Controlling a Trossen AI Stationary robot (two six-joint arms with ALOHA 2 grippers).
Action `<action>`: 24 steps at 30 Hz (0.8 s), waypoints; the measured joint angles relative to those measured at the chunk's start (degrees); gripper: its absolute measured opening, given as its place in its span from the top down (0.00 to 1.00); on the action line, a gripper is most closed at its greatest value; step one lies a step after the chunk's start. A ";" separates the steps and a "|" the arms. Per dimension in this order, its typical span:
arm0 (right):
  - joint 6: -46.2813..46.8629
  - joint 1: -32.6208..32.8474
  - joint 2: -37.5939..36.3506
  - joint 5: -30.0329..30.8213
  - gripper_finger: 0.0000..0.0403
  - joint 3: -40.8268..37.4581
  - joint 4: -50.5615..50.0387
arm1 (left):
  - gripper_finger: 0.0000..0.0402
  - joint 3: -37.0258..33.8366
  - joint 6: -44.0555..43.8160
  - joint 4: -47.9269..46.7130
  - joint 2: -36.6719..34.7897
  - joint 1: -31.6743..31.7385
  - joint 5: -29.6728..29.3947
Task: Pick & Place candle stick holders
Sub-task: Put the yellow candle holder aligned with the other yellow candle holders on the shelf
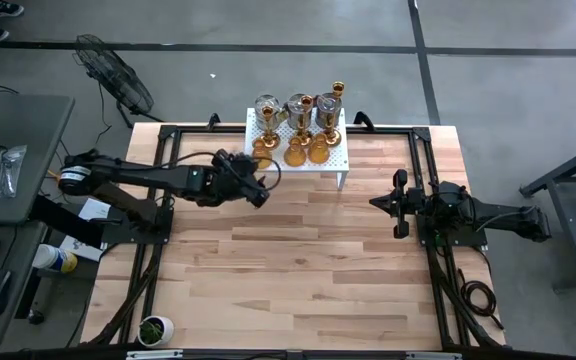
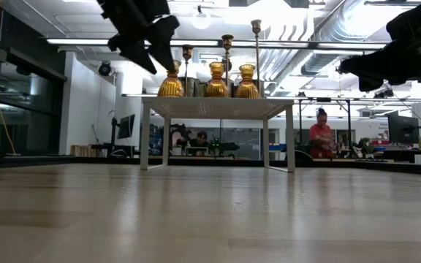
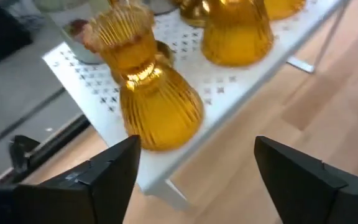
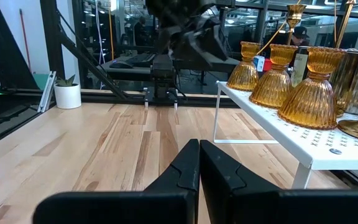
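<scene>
Amber ribbed glass candle holder [image 3: 151, 93] on the white stand [image 3: 241, 84].
Left gripper [image 3: 194, 177] spread wide and empty just before it; right gripper [image 4: 199, 165] closed, empty.

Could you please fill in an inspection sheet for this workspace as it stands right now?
Surface: light wooden table, mostly bare in front of the stand.
Job's things: amber and gold candle stick holders grouped on the white perforated stand at the far edge.
Clutter: small potted plant at the near left corner.
Grippers: left gripper open, facing the nearest amber holder at the stand's left end; right gripper shut, waiting at the right side.
Cables: coiled cable beside the right arm's base.
Surroundings: floor fan; a person in the room behind.
</scene>
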 joint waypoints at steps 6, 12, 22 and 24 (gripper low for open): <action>0.00 0.01 0.00 -0.04 0.99 0.01 0.01 | 0.40 -5.38 0.01 3.42 -2.51 0.07 4.91; -0.01 0.01 0.00 -0.04 0.99 -0.01 -0.01 | 0.65 -9.19 0.26 6.83 -3.40 0.19 5.16; 0.00 0.01 0.00 -0.12 0.99 0.01 -0.01 | 0.98 -13.36 9.21 16.85 -3.40 0.23 1.78; -0.01 0.01 0.00 -0.13 0.99 -0.01 -0.01 | 0.97 -13.91 9.48 17.73 -3.40 0.25 1.42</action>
